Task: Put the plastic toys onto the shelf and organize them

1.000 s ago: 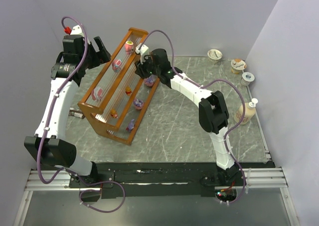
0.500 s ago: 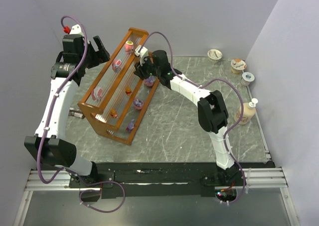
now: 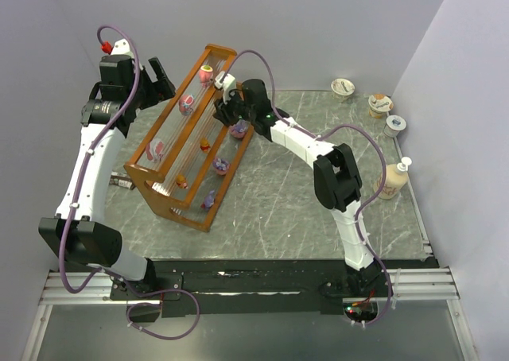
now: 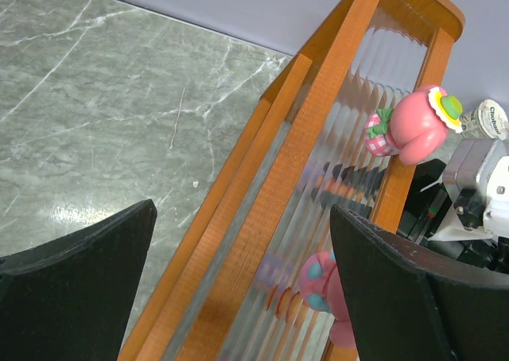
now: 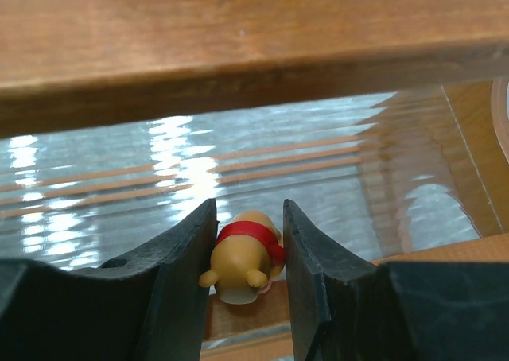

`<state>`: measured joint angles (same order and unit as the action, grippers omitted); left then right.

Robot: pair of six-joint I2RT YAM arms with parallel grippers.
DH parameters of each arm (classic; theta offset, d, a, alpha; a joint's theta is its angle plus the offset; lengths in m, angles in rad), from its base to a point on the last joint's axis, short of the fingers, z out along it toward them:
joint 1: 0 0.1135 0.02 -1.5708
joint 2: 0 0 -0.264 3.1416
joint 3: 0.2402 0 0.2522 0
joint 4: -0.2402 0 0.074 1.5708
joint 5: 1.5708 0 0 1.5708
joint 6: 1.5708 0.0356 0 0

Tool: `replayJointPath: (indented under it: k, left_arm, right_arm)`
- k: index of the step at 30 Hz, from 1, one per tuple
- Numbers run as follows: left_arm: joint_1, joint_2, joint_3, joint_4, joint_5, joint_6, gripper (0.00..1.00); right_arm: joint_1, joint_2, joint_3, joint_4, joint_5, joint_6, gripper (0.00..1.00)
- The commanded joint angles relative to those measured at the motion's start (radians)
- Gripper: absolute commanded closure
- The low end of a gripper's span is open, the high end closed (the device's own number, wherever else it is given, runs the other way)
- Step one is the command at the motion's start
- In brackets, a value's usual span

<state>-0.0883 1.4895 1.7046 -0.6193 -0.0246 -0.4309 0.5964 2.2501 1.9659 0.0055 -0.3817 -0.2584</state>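
The orange-brown wooden shelf (image 3: pixel 169 121) stands slanted at the back left of the table. Pink toys (image 3: pixel 206 75) sit on its top tier, small orange ones (image 3: pixel 205 145) on the middle tier and purple ones (image 3: pixel 220 166) on the bottom tier. My right gripper (image 3: pixel 225 100) reaches in over the shelf's far end. In the right wrist view it (image 5: pixel 246 246) is shut on a yellow-orange bear toy with a red shirt (image 5: pixel 242 258), just above a wooden slat. My left gripper (image 3: pixel 161 78) hovers behind the shelf's top rail (image 4: pixel 302 138), open and empty (image 4: pixel 242 285). Two pink toys (image 4: pixel 417 126) show past it.
Three foil-lidded cups (image 3: pixel 343 87) (image 3: pixel 380 104) (image 3: pixel 394 125) and a beige bottle (image 3: pixel 392 180) stand along the right side. A small dark object (image 3: pixel 119 183) lies left of the shelf. Walls close in at the back and on both sides.
My right gripper has barely moved over the shelf, with the bear toy in it. The left arm has not moved.
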Motion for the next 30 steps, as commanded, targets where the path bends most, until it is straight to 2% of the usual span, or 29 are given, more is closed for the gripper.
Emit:
replayJointPath:
  k: [1,20,30]
  left_arm:
    - [0.001,-0.003,0.024,-0.005,-0.015,0.011,0.04]
    - [0.001,-0.005,0.015,0.001,-0.009,0.007,0.04]
    - [0.001,-0.005,0.004,0.0,-0.006,0.007,0.04]
  right_arm:
    - [-0.007,0.031,0.048,-0.055,0.03,0.007,0.84]
    - [-0.007,0.055,0.106,-0.183,0.087,0.022,0.57]
    - [-0.007,0.062,0.111,-0.191,0.095,0.036,0.43]
